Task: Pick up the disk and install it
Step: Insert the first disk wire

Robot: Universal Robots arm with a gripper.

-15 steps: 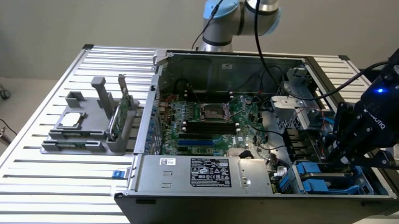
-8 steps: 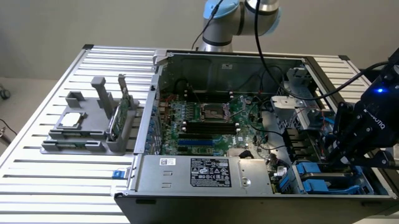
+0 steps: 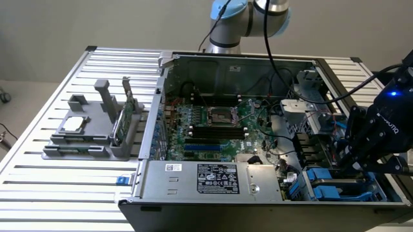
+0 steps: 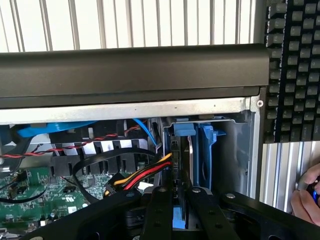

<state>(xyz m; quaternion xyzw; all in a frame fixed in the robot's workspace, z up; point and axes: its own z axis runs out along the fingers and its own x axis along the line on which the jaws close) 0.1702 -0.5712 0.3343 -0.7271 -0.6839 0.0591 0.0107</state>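
The fingers [image 4: 172,192] are seen closed on the disk [image 4: 181,165], which is held on edge between the blue rails of the drive bay [image 4: 212,145] at the near right corner of the computer case [image 3: 193,181]. The pick-up is judged done; the disk appears partly lowered into the bay, with full seating not confirmed.

Exterior view: soft, even room light is falling on the slatted table [image 3: 45,193]; shadows under the grey fixture [image 3: 90,130] are staying faint. The open computer case [image 3: 258,145] is reading darker inside, with detail sinking into shade near the exterior view's right. A blue indicator light [image 3: 395,93] is blooming slightly. Wrist view: the white slats are glaring near overexposure, while the dark case rim [image 4: 130,70] is looking underexposed. The near black gripper [image 4: 181,210] parts are appearing soft. A hand [image 4: 305,197] at the edge is blurring.
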